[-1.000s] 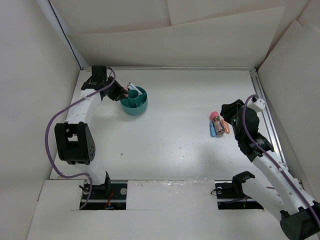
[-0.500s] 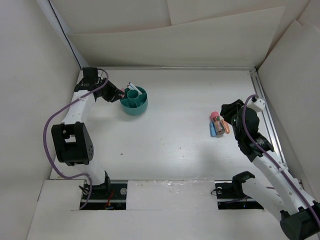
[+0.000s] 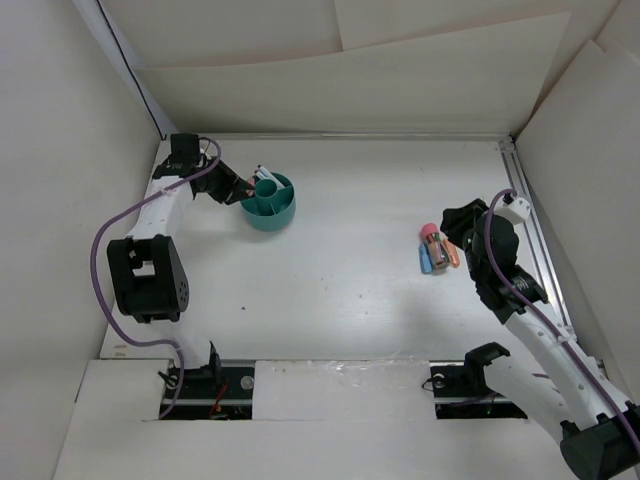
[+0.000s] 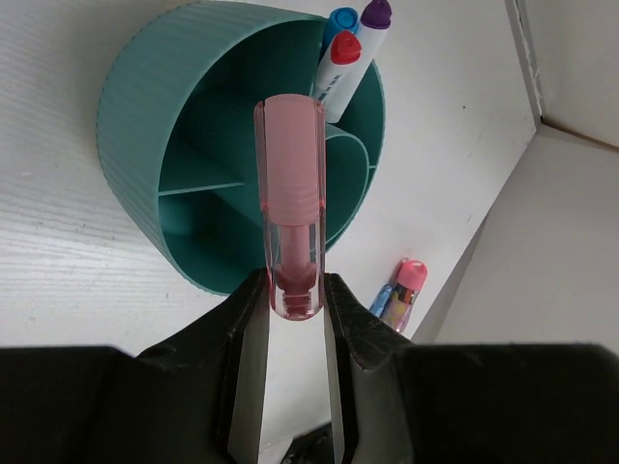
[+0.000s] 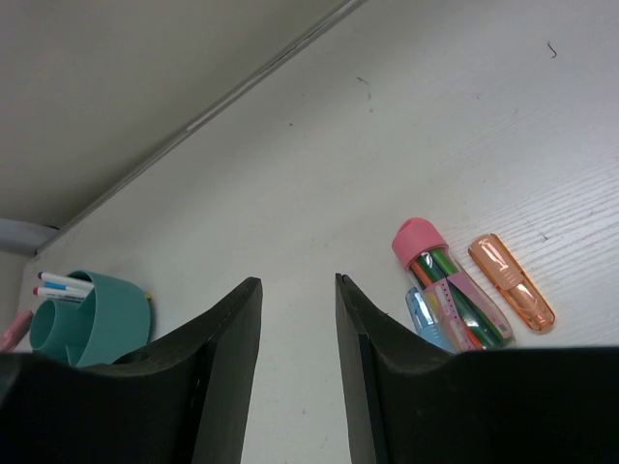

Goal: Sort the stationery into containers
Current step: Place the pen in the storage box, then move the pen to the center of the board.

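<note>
- While the left gripper [image 4: 293, 290] pinches the lower end of a clear pink stick [image 4: 288, 174] between its narrowly set dark fingers, the stick stands straight out from them, capped end away from the wrist.
- Just beyond that stick is the teal organiser bowl [image 4: 145, 126], ribbed on the outside, with inner dividers and a small central cup.
- Three white pens [image 4: 340, 58] with blue, purple and red caps lean in one far compartment of the bowl.
- From above, the left gripper sits at the bowl's left rim, near the table's [image 3: 350, 190] far left corner.
- On the other side, the right gripper [image 5: 296, 285] has its fingers spread apart with nothing between them, and it hangs above the table surface.
- Ahead of it, lying loose on the table, is a small cluster: a pink-capped tube [image 5: 445, 280] with coloured contents, a blue stick [image 5: 426, 319] touching its side, and an orange stick [image 5: 511, 282] just beside them.
- That cluster lies on the table's right side, well apart from the bowl.
</note>
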`<state>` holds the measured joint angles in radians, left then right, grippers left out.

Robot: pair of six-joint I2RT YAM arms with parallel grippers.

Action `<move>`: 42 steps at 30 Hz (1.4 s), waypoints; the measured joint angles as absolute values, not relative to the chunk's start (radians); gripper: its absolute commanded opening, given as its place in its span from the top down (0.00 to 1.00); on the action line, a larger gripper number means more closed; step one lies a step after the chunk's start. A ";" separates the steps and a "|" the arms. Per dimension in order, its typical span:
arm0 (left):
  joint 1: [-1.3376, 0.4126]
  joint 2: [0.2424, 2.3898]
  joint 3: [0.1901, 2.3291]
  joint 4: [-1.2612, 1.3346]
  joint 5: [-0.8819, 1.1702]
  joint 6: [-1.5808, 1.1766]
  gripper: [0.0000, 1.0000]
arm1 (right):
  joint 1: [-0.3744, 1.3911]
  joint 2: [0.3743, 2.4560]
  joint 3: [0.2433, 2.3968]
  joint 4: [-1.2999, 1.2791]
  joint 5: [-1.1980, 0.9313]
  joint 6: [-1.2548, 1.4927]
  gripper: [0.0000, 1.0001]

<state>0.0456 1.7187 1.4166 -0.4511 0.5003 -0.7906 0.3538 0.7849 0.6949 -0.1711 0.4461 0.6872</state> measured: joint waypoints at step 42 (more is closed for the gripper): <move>0.052 1.790 1.534 -0.426 0.466 -0.767 0.85 | 0.354 0.785 0.695 -0.171 0.447 0.685 0.82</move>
